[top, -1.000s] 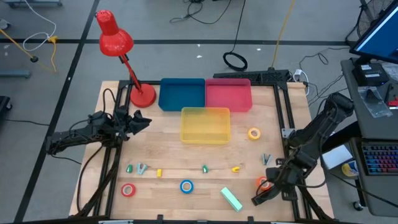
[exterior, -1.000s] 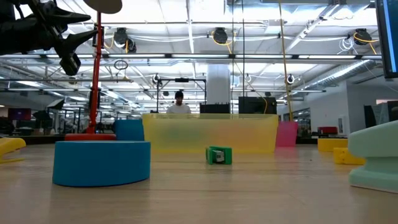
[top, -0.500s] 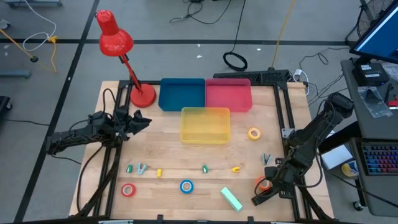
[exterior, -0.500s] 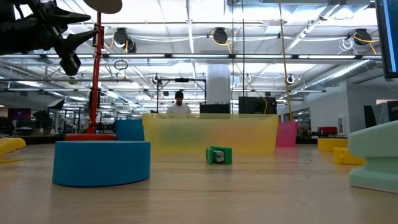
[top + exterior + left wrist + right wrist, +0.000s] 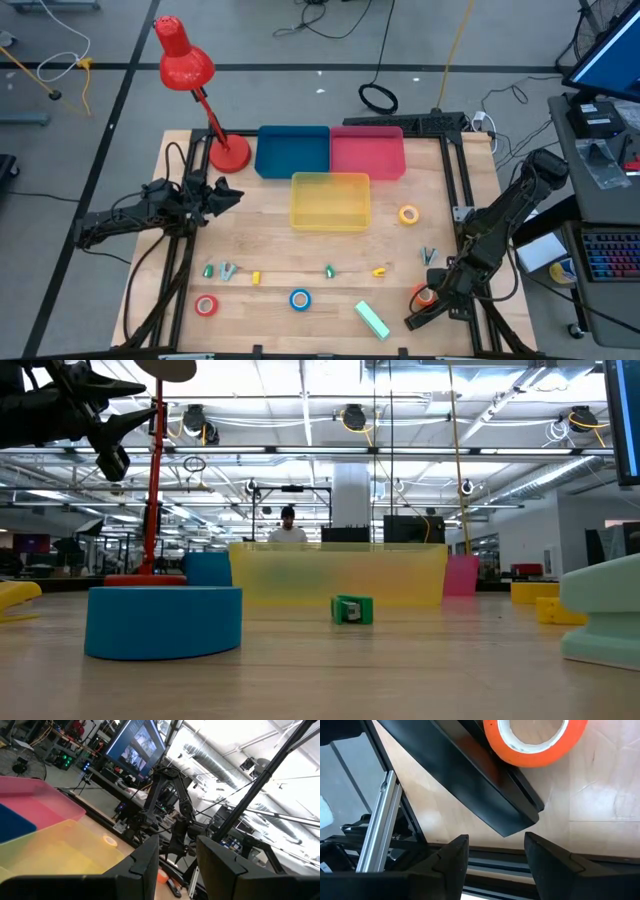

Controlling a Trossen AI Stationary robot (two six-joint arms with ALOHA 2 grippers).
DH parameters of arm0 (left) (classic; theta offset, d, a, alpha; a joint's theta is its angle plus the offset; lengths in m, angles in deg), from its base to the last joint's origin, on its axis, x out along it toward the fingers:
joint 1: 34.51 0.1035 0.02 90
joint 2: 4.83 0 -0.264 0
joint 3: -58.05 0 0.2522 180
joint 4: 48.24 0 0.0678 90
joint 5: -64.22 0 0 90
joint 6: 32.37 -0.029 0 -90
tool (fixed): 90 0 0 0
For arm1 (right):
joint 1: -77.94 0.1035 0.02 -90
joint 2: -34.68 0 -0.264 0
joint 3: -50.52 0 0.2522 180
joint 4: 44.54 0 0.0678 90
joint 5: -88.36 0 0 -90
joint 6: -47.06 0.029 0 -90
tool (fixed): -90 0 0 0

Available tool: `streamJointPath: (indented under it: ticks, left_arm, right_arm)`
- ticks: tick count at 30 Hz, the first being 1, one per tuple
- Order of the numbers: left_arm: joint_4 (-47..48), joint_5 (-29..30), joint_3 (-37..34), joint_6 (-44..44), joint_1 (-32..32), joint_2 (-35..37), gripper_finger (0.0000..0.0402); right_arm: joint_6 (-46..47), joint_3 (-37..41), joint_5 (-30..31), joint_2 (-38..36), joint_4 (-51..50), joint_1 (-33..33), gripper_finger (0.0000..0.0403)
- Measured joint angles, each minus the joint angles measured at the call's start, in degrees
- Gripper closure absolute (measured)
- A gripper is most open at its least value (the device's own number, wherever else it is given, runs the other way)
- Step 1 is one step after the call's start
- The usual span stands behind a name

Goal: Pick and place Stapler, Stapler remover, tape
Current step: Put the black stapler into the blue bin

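1. Two arms in frame; we note the right gripper (image 5: 424, 306) at the table's 4 o'clock corner, low over the orange tape roll (image 5: 534, 741).
2. Its fingers (image 5: 451, 856) stand apart, gripping nothing; the roll lies on the wood beside a black stapler.
3. We see the left gripper (image 5: 228, 193) waiting raised at 9 o'clock, narrowly parted, empty.
4. Red tape roll (image 5: 206, 305), blue tape roll (image 5: 300, 299) and mint stapler (image 5: 373, 320) lie along the 6 o'clock edge; yellow tape roll (image 5: 408, 214) at 3 o'clock.
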Motion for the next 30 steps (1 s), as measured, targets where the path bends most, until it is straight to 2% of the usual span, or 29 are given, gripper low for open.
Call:
streamJointPath:
  ticks: [18, 21, 27, 30]
  left_arm:
    - [0.0, 0.0, 0.0, -1.1, 0.0, 0.0, 0.0268]
    - [0.0, 0.0, 0.0, -1.6, 0.0, 0.0, 0.0268]
    - [0.0, 0.0, 0.0, -1.6, 0.0, 0.0, 0.0268]
    - [0.1, 0.0, 0.0, -1.6, 0.0, 0.0, 0.0268]
  right_arm:
    - [-0.1, 0.0, 0.0, 0.0, 0.6, 0.0, 0.021]
    - [-0.3, 0.0, 0.0, 0.0, 0.9, 0.0, 0.0193]
    - [-0.9, 0.0, 0.3, 0.0, 1.2, 0.0, 0.0132]
    - [-1.8, 0.0, 3.2, 0.0, 1.1, 0.0, 0.0103]
